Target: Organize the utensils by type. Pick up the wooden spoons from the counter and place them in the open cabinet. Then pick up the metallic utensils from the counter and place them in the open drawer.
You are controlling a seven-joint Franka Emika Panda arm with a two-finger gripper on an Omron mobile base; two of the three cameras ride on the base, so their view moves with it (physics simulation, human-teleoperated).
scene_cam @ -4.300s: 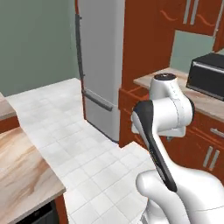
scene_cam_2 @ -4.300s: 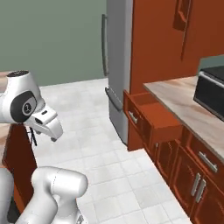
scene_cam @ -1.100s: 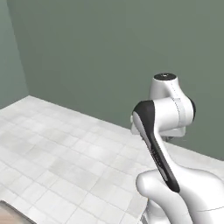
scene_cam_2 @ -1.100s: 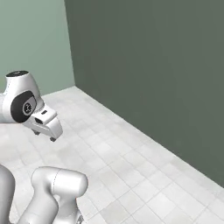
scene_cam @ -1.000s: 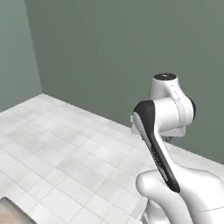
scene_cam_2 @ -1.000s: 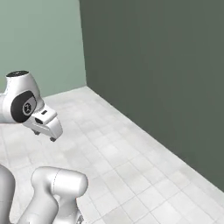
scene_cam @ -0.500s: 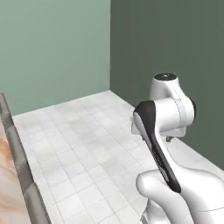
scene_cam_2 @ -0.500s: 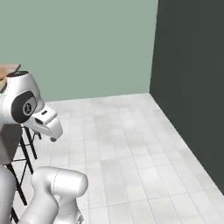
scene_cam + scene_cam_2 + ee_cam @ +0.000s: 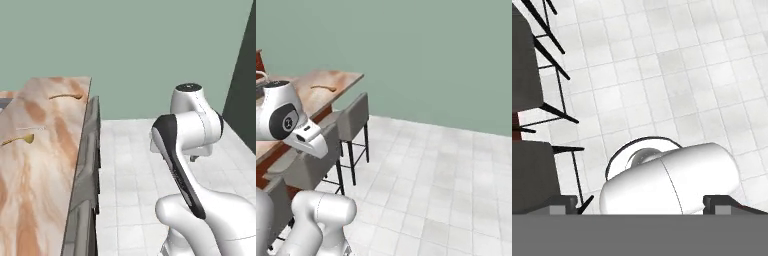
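Tiled floor [image 9: 662, 75] below — fingers [image 9: 727, 204] wide apart, empty.

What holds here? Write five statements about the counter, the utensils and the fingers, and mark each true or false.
1. A large wooden spoon lies near the far end of the counter. True.
2. The metallic utensil is held in the fingers. False: it lies on the counter, and the fingers stand wide apart with nothing held.
3. Grey stools stand along the counter's edge. True.
4. The small wooden spoon rests on top of the large one. False: they lie well apart; the small one is next to the metallic utensil.
5. The floor is dark wood. False: it is pale tile.
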